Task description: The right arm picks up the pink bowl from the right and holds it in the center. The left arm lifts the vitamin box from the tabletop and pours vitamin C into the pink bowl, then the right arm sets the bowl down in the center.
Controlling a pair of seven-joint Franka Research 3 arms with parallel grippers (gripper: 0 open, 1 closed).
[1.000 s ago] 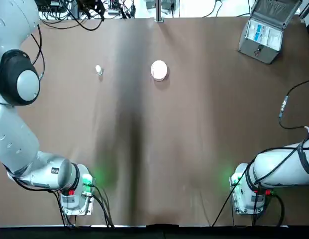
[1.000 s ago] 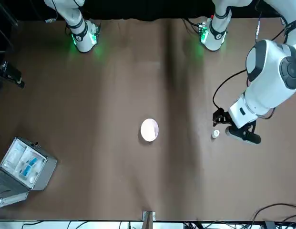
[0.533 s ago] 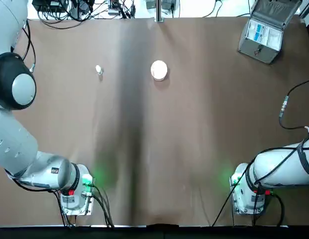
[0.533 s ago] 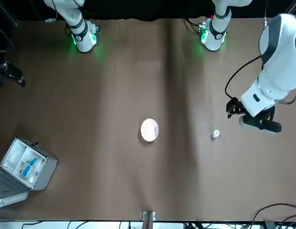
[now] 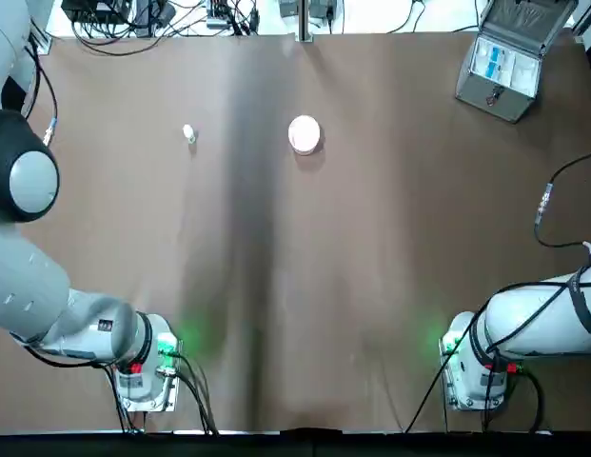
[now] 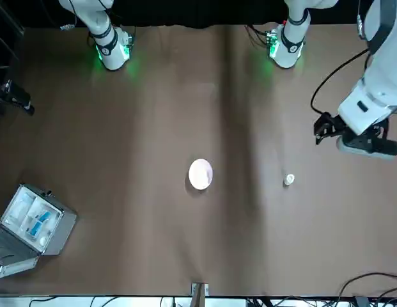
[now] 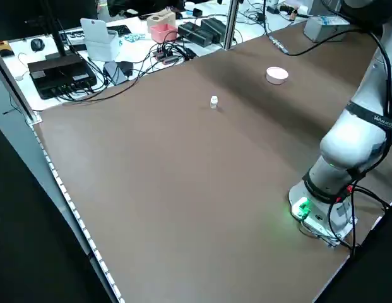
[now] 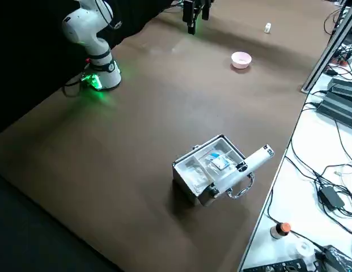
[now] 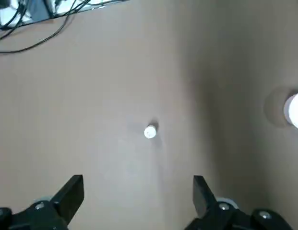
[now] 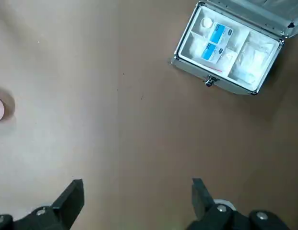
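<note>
- While both grippers, left (image 9: 139, 203) and right (image 10: 138, 205), hang wide apart and empty above the tabletop (image 5: 352, 238), the pink bowl (image 8: 241, 60) sits near its middle.
- Tiny and narrow, the vitamin box (image 7: 214, 101) could topple if nudged off-centre.

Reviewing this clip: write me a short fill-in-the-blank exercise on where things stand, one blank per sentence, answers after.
The pink bowl and the vitamin box both rest on the ____.
In the front view, the left gripper hangs to the robot's ____ of the vitamin box.
The jaws of both grippers are ____.
The lid of the grey case is ____.

Missing words: tabletop; left; open; open
</note>
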